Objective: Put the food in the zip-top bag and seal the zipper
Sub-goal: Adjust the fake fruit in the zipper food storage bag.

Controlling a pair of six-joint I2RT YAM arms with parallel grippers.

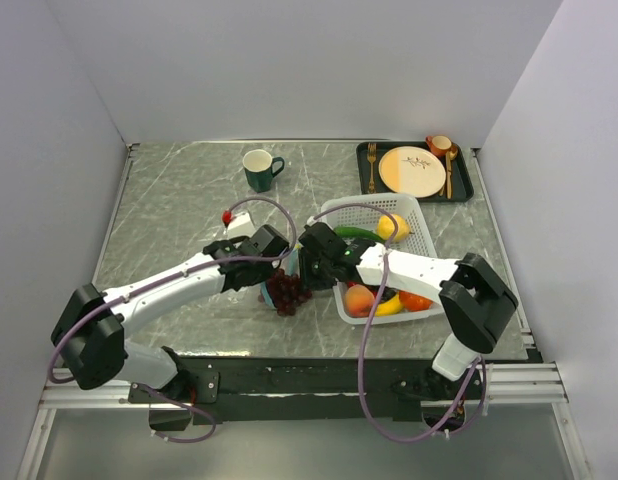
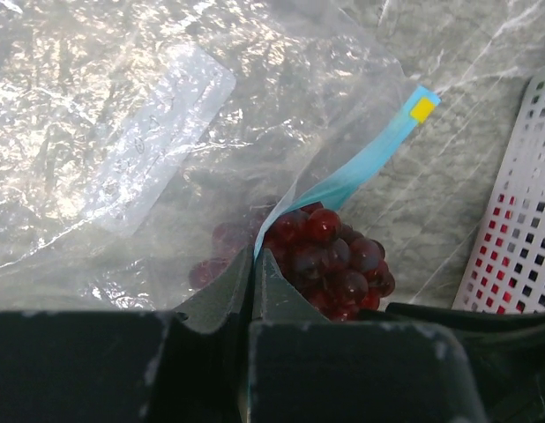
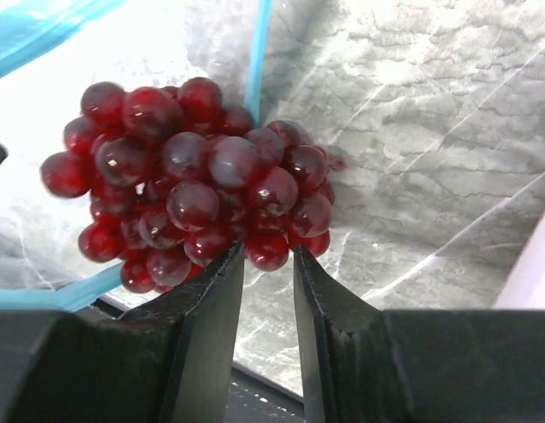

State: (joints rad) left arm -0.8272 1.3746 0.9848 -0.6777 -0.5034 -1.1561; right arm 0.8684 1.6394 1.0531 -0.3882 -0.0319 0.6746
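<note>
1. The dark purple grape bunch [image 3: 184, 185] lies at the mouth of the thin, clear plastic zip-top bag [image 2: 167, 106]. It is partly inside the bag and rests on the grey marbled table [image 3: 431, 132].
2. The narrow teal-blue zipper strip [image 2: 369, 159] runs along the bag's mouth edge, right beside the grapes.
3. The left end effector [image 2: 252, 260] is closed, pinching the bag's edge at the zipper strip.
4. The right end effector [image 3: 268, 256] has its fingers drawn close with a narrow gap. Its tips are against the lowest grapes, and I cannot tell whether they grip.
5. Just to the right stands the white plastic mesh basket [image 2: 519, 220]. It holds the yellow lemon [image 1: 393, 226], green pepper [image 1: 354, 232], peach [image 1: 359, 298], yellow banana [image 1: 391, 307] and orange [image 1: 417, 300].
6. Well apart, at the far side, stands a dark green mug [image 1: 259, 170].
</note>
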